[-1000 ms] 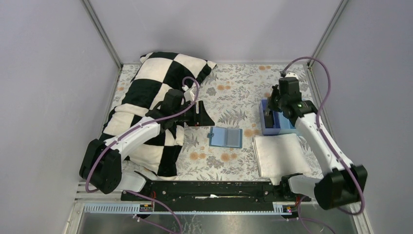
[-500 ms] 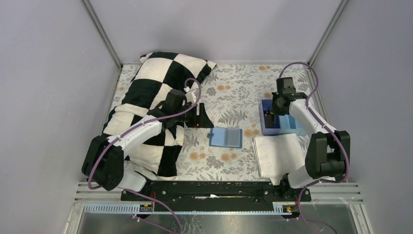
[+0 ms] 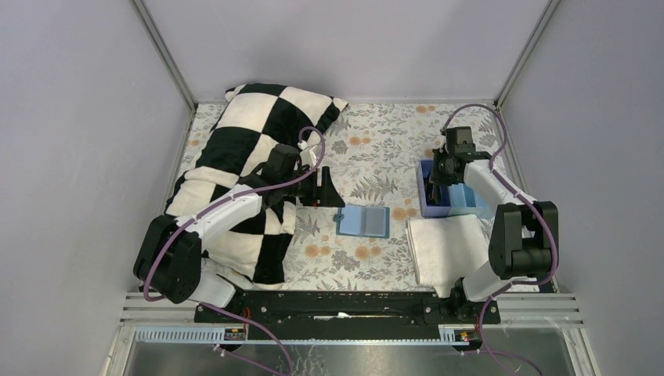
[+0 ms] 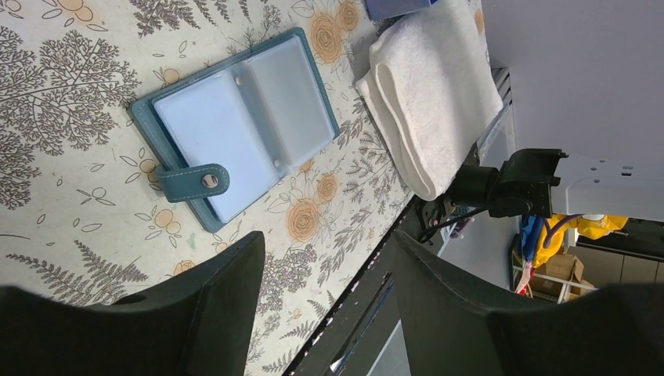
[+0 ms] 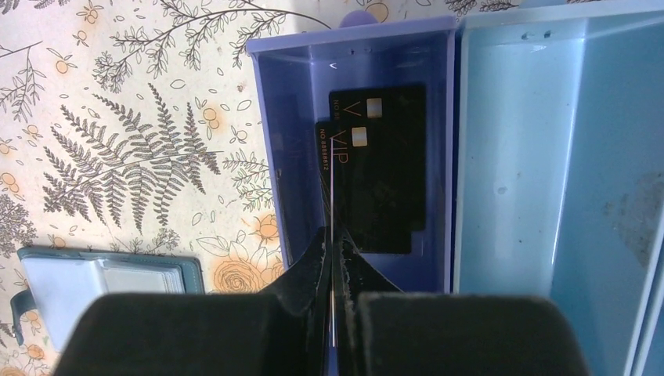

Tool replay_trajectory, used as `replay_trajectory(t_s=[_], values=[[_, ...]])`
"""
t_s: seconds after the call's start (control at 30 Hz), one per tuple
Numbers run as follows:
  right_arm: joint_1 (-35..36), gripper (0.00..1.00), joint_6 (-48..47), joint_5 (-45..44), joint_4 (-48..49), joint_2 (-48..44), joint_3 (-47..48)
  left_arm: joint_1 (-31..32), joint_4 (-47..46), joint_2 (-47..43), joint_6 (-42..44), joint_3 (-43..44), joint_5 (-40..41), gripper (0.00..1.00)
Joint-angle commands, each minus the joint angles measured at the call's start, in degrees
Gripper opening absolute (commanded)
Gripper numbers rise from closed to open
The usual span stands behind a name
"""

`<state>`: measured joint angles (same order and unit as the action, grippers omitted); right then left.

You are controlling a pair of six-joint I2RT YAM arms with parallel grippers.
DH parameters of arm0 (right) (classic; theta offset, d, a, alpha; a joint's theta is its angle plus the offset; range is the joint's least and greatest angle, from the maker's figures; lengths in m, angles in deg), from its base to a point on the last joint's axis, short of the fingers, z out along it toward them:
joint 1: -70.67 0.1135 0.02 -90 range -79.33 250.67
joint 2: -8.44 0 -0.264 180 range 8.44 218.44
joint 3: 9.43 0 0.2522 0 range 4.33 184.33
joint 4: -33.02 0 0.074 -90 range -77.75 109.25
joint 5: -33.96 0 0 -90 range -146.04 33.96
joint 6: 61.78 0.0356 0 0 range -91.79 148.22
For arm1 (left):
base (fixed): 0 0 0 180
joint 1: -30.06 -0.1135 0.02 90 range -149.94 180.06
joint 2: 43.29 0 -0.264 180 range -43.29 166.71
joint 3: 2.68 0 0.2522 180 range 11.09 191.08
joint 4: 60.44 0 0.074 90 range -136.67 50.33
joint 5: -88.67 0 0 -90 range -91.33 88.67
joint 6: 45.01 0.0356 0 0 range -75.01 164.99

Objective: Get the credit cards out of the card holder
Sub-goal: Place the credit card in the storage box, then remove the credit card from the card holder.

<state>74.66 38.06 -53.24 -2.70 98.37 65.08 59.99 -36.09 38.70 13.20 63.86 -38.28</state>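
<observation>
While my right tool (image 5: 333, 252) pinches 1 card (image 5: 332, 188) edge-on above the purple box (image 5: 286, 157), 2 black cards (image 5: 387, 180) lie overlapping inside it. My left tool (image 4: 327, 270) gapes wide over the table (image 4: 70, 86), near the open card holder (image 4: 235, 125), which lies flat beside a folded white towel (image 4: 434, 86).

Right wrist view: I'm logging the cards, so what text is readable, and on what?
"VIP": nearer black card in the purple tray.
"V", rest hidden: farther black card.
"NO" plus digits, nearer black card: mostly 8s, ending in 12.
Edge-on held card in the right fingers: face unseen.
On the card holder: none.
</observation>
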Motion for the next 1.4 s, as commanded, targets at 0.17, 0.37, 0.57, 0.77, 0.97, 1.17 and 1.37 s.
replay_trajectory(t_s=[0.17,0.37,0.57,0.77,0.97,1.17,1.37], values=[[-0.2,0.02,-0.7,2.0,3.1,1.2,-0.8,-0.1,-3.2,-2.1,-0.5,-1.1,-1.0,0.65],[-0.3,0.38,-0.8,-0.7,1.9,0.8,-0.4,-0.1,-2.5,-2.1,-0.4,-1.2,-1.0,0.65],[-0.2,0.45,0.0,-4.2,-0.9,-6.5,1.5,0.0,-2.3,-1.8,-0.5,-0.9,-0.8,0.65],[-0.2,0.42,1.8,-2.4,-4.9,-13.4,4.1,1.7,-2.3,-0.9,-1.0,-0.2,0.4,0.65],[8.3,0.41,13.9,4.5,-0.6,-19.6,-5.3,6.6,-5.4,3.8,-1.9,1.1,3.3,0.66],[23.1,0.42,26.8,2.0,6.6,-20.6,-15.9,8.1,-8.7,8.9,-5.3,1.6,5.9,0.65],[23.9,0.41,30.1,3.2,12.9,-18.7,-22.9,8.0,-8.7,14.6,-6.2,2.5,7.8,0.65]])
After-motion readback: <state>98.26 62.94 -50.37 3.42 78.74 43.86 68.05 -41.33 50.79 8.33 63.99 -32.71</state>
